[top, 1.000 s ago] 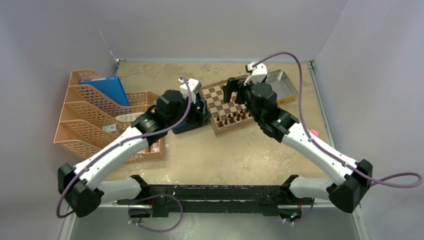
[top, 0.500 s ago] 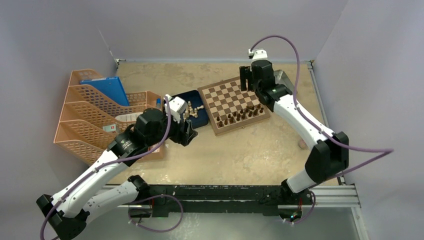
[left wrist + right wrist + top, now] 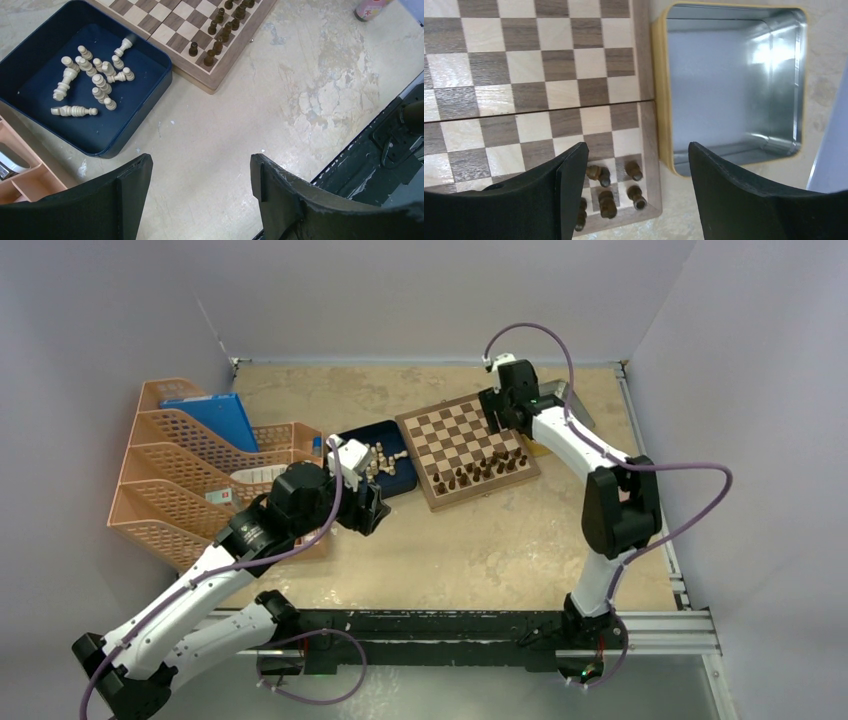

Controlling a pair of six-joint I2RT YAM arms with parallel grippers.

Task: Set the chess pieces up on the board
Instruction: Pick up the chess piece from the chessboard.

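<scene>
From above: shows the chessboard [image 3: 462, 445] mid-table, dark chess pieces [image 3: 480, 470] ranked along its near edge, a dark blue tray [image 3: 400, 483] just left of it. Puts the right gripper [image 3: 497, 412] over the board's far right corner, and the left gripper [image 3: 375, 512] over bare table near the tray.

From the left wrist only: picks out cream chessmen [image 3: 92, 80] jumbled in the tray, with fingers [image 3: 132, 185] spread wide, gripping nothing.

From the right wrist only: shows a silver tin [image 3: 724, 75] just beside the board's border, with fingers [image 3: 569, 180] wide apart, holding nothing.
</scene>
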